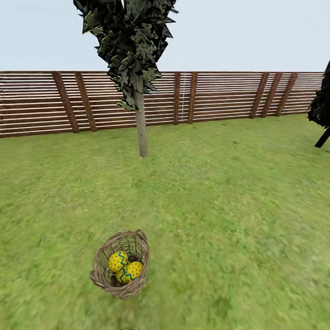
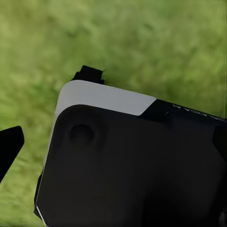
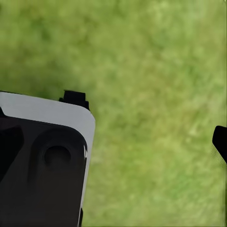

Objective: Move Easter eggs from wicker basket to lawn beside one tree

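We see open lawn (image 1: 220, 197) all round the wicker basket (image 1: 120, 266), whose mouth is uncovered. The tree (image 1: 141, 123) stands well beyond it, with bare grass between and the fence (image 1: 220, 96) behind.

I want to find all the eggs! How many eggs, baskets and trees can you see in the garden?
Easter eggs: 3, all in the basket, one mostly hidden
Wicker basket: 1
Pale-trunk tree: 1
Black tree at the edge: 1
Total: 6

Fenced garden: lawn (image 1: 229, 192), tree (image 1: 141, 123), slatted fence (image 1: 220, 98).
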`<state>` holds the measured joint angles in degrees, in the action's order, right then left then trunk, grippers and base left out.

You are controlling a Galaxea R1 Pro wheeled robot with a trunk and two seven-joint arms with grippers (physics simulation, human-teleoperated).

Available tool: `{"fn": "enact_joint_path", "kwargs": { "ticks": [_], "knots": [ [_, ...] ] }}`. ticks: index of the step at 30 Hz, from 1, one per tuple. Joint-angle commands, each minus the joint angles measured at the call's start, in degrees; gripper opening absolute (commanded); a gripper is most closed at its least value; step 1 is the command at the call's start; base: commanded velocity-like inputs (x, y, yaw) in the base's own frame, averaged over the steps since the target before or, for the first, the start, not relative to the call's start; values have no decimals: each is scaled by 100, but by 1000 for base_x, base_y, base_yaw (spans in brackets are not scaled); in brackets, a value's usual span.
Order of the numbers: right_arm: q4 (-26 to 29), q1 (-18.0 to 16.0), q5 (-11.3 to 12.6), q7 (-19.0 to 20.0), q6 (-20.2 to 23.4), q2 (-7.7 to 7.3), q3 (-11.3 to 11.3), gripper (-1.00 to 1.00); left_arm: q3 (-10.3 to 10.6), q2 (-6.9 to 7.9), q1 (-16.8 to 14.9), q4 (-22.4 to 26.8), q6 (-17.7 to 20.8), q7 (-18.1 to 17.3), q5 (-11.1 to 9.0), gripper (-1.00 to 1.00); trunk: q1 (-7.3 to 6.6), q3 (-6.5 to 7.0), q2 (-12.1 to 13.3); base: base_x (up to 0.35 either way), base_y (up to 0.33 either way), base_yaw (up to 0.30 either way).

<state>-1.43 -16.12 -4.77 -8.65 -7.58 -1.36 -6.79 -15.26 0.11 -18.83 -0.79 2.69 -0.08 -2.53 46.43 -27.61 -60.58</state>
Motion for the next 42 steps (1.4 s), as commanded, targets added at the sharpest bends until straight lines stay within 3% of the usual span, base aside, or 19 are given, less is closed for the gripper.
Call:
{"fn": "enact_joint_path", "kwargs": {
  "ticks": [1, 5, 10, 15, 27, 40, 41, 42],
  "knots": [
    [-25, -6, -47, -32, -15, 3, -24, 100, -15, -12, -7, -7, 12, -1, -27, 100, 0, -5, -4, 1, 0, 291],
    [-38, -5, -16, -32, -6, 4, -24, 100, -17, -100, -7, -9, 11, -2, -27, 100, 0, -5, -4, 0, 0, 295],
    [-77, -6, 7, -32, 23, 8, -21, 100, -21, -318, -7, -14, 12, -16, -34, 100, 0, -5, -4, 0, 0, 298],
    [-108, -6, -10, -35, 36, -23, -22, 100, -21, -357, -7, -22, 12, -65, -29, 100, 0, -5, -4, 0, -1, 299],
    [-111, -6, -33, -55, 37, -56, -31, 100, -28, -297, -7, -104, 3, -55, -44, 100, 0, -5, -4, 214, -108, 292],
    [-76, -5, -55, -23, 9, -56, -35, 100, -30, -240, 26, -123, 11, -9, -38, 100, 0, -5, -4, 201, -3, 30],
    [-73, -4, -35, -28, 10, -55, -34, 100, -27, -226, 27, -121, 11, -9, -36, 100, 0, -5, -4, 10, 0, 0],
    [-69, -4, -10, -32, 19, -60, -31, 100, -23, -106, 28, -114, 15, -17, -34, 100, 0, -5, -4, 3, 0, 0]
  ]
}}
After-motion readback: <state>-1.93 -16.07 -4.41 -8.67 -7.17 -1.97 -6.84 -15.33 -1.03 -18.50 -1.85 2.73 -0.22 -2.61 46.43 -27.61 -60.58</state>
